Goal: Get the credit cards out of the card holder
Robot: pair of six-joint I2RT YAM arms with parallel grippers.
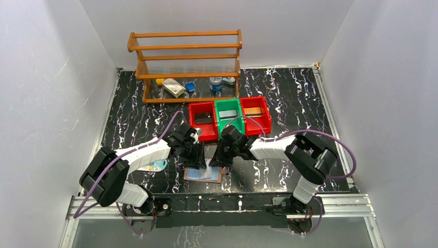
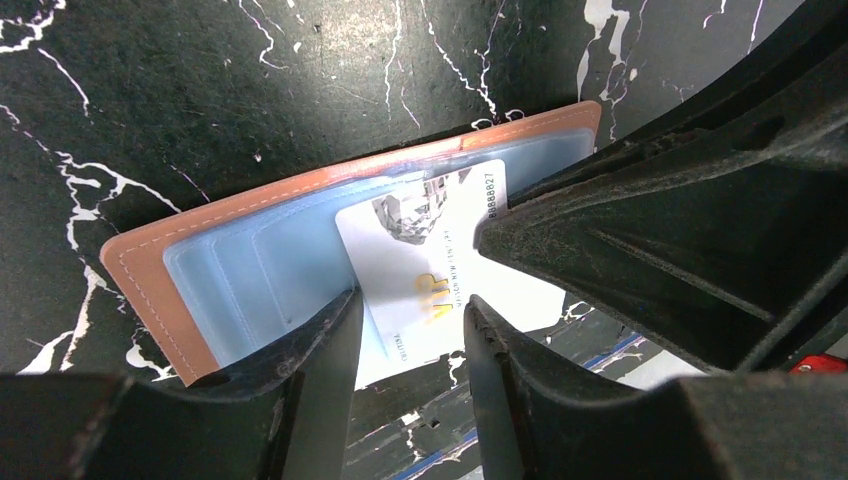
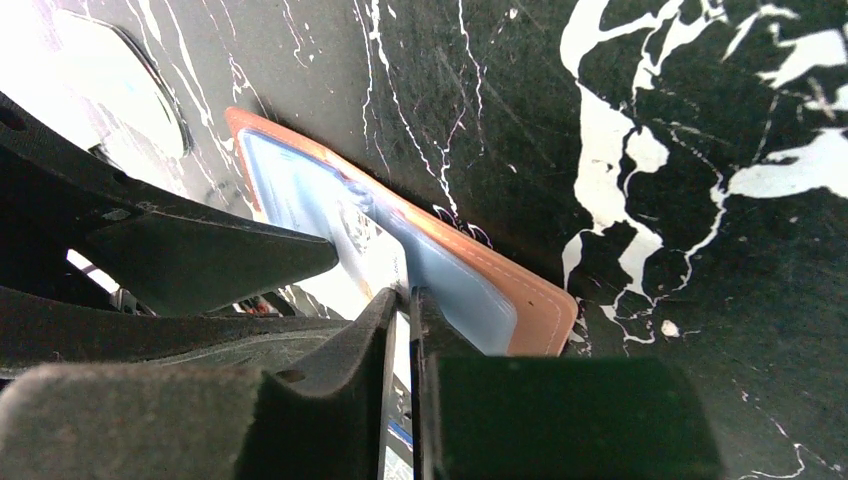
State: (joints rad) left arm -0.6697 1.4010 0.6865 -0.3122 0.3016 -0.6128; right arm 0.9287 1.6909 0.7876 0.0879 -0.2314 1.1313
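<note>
The reddish-brown card holder (image 1: 199,175) lies open and flat near the table's front edge, its pale blue pockets (image 2: 250,260) facing up. A whitish credit card (image 2: 420,260) with gold lettering sticks partway out of a pocket toward the near side. My right gripper (image 3: 405,293) is shut on this card's edge, right beside the holder's leather rim (image 3: 530,300). My left gripper (image 2: 408,300) hovers low over the holder's other half. It is open, with its fingers (image 2: 335,340) either side of the card's near corner. In the top view both grippers (image 1: 199,157) (image 1: 223,160) meet over the holder.
Three small bins, red (image 1: 202,120), green (image 1: 229,114) and red (image 1: 255,114), stand just behind the grippers. A wooden rack (image 1: 186,64) with small items fills the back left. A pale flat item (image 1: 155,166) lies under my left arm.
</note>
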